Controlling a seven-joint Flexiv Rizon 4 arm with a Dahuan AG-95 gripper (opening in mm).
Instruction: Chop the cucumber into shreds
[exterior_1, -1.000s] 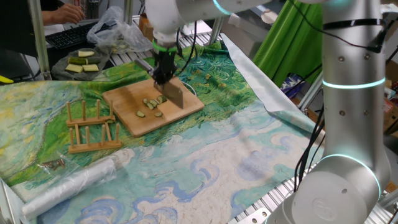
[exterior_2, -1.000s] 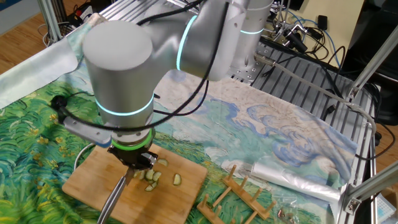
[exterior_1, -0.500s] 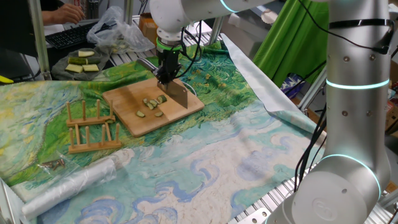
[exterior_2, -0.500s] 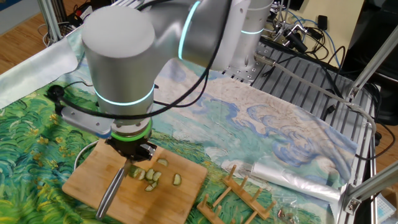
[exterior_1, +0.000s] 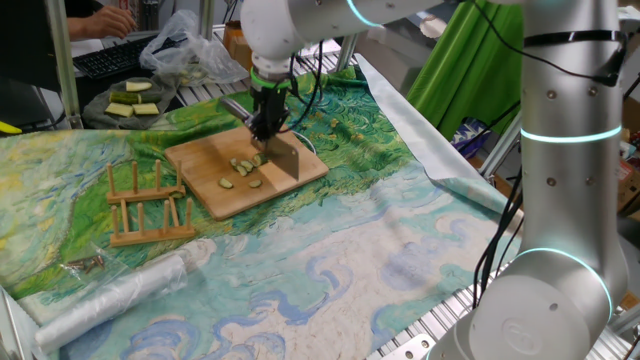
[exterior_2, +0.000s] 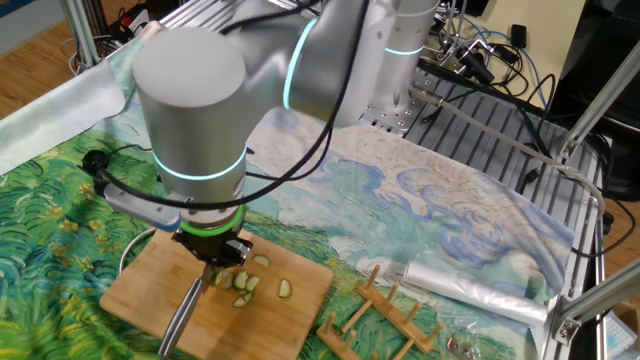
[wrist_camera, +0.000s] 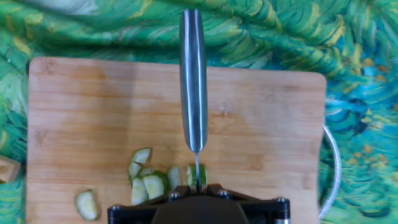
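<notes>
Painted green-and-blue cloth covers the counter (exterior_1: 350, 250). A knife (wrist_camera: 193, 87) is gripped in the closed hand (exterior_1: 268, 128), pointed down over the wooden board (wrist_camera: 261, 124). The cucumber (wrist_camera: 198, 176), a dark-skinned, pale-fleshed stub, is met by the blade. Thick pale-green pieces (wrist_camera: 144, 180) are seen just beside it.
</notes>
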